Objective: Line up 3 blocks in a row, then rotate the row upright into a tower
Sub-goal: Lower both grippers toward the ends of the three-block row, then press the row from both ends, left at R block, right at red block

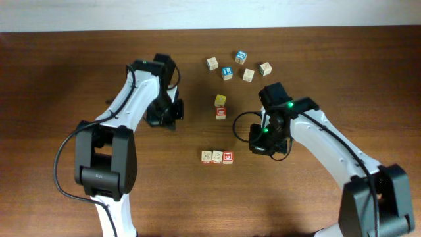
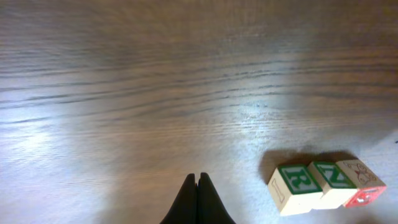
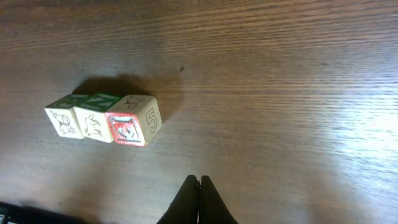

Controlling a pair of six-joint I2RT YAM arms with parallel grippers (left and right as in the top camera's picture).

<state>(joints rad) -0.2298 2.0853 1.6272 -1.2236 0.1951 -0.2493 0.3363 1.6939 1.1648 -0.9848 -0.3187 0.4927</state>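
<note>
Cropped, covered or unreadable

Cropped by the bottom edge in the wrist views: left gripper and right gripper, with only dark tips pressed together on show. Partly covered by the wrist housings from overhead, the left gripper's fingertips still to be seen there. Too small to read from overhead: faces of the three blocks in their row, and of the loose cubes farther back. Slanted and unreadable from the left wrist: red face of the end block. Blurred toward the top of that view: grain of the table. Cut off at the right wrist view's bottom-left corner: a dark shape, not identifiable.
</note>
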